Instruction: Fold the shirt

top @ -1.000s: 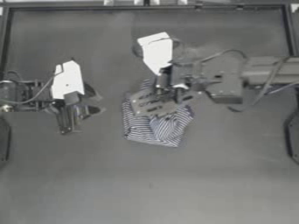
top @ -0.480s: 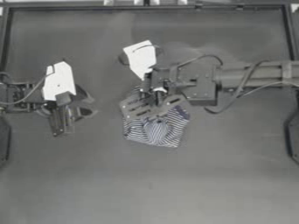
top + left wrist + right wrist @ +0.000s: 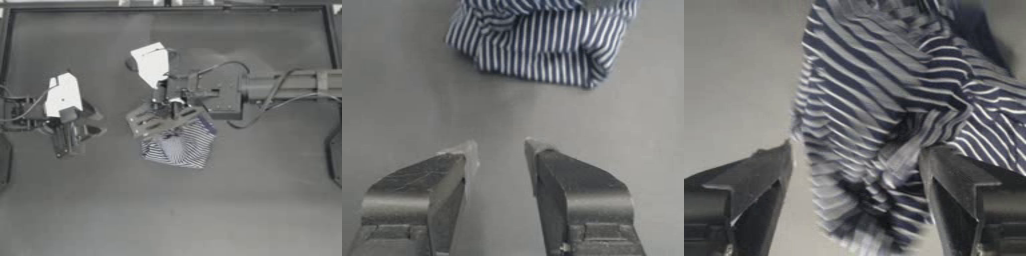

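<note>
The striped shirt lies bunched in a small heap near the table's middle. My right arm reaches in from the right, and its gripper hangs over the heap's upper left edge. In the right wrist view that gripper is open, and crumpled folds of the shirt fill the gap between the jaws. At the table's left side, my left gripper stands apart from the cloth. It is open with nothing between its fingers, and the shirt lies ahead of it on the table.
The dark table has a raised rim along the back. Cables loop off the right arm above the shirt.
The right arm has moved left over the shirt, and the heap has stayed in about the same place. The left gripper has drawn back to the left.
</note>
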`<action>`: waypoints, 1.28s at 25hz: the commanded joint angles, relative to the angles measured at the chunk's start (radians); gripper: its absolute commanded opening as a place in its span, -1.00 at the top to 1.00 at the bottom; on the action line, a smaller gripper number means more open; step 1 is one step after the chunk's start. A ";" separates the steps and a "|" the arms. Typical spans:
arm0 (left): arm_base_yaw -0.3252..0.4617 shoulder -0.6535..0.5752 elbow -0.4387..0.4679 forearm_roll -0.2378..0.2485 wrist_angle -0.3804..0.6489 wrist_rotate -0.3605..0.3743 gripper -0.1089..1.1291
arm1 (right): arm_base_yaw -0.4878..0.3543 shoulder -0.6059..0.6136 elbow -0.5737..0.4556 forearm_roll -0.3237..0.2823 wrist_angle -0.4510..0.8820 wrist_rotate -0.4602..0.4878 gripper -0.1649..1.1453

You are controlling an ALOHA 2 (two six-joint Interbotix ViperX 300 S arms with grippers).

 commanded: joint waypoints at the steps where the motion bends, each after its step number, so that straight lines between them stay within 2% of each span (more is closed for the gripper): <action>1: 0.005 -0.041 -0.003 -0.005 -0.003 -0.002 -0.39 | 0.014 -0.044 -0.075 -0.043 0.031 0.006 -0.75; 7: 0.009 -0.048 -0.005 -0.017 0.008 -0.002 -0.39 | 0.040 -0.061 -0.143 -0.091 0.089 0.006 -0.75; 16: 0.008 -0.067 -0.080 -0.023 0.100 -0.002 -0.40 | 0.063 -0.202 -0.037 -0.160 0.049 0.014 -0.75; 20: 0.000 -0.069 -0.140 -0.043 0.123 0.002 -0.40 | 0.067 -0.308 0.104 -0.193 -0.038 0.018 -0.75; 25: -0.025 -0.048 -0.235 -0.051 0.144 0.002 -0.42 | 0.061 -0.462 0.371 -0.216 -0.261 0.087 -0.74; 29: -0.038 0.023 -0.321 -0.051 0.156 0.005 -0.49 | 0.057 -0.549 0.538 -0.239 -0.425 0.123 -0.74; 32: -0.054 0.101 -0.394 -0.044 0.170 0.012 -0.53 | 0.054 -0.591 0.612 -0.242 -0.453 0.118 -0.74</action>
